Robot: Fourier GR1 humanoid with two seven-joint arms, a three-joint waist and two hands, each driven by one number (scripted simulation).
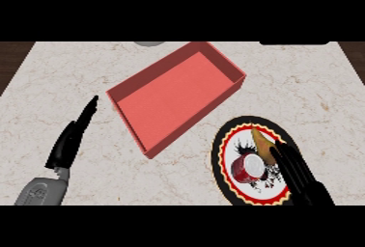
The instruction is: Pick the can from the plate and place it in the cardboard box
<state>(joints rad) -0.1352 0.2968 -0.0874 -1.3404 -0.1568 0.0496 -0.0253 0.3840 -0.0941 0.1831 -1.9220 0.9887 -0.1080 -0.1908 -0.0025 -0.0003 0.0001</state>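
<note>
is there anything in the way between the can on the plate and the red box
Nothing visible. The can lies on the plate beside the right hand, and only bare counter separates the plate from the box. A yellowish item shares the plate, off that line.

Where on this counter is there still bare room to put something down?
Bare counter lies right of the red box, above the plate. More lies between the left hand and the box, and below the box toward the plate. The box's floor is bare too. The plate is crowded: a can, a yellowish thing, and the right hand over it.
</note>
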